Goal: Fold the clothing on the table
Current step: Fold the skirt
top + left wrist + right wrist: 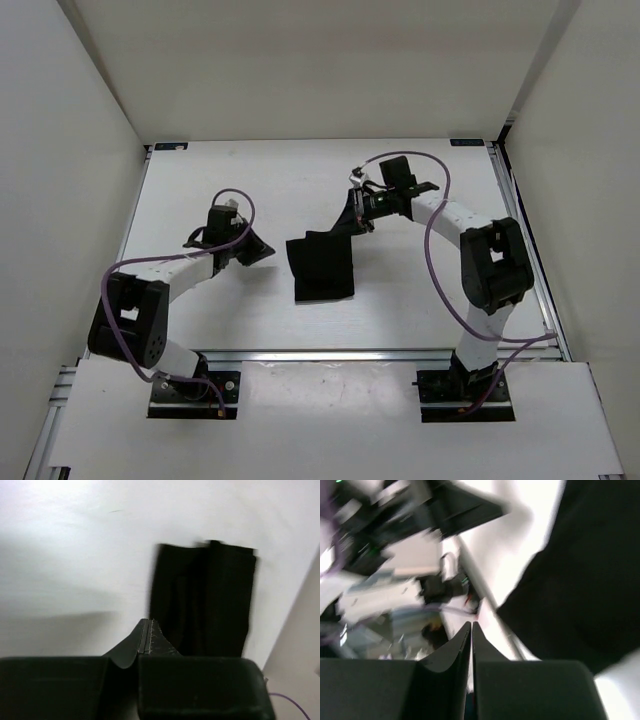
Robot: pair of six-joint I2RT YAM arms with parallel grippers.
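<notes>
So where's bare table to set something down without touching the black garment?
Bare table lies along the far edge beyond the clothing, and along the near rail between the arm bases. It is crowded mid-table: left gripper and right gripper flank the clothing.

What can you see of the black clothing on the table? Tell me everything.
The clothing is plain matte black soft cloth with no print, folded into a rough rectangle with lengthwise creases. It lies near the middle of the white table. Over its far right corner reaches the right tool, whose jaws are shut. They do not pinch the cloth.
</notes>
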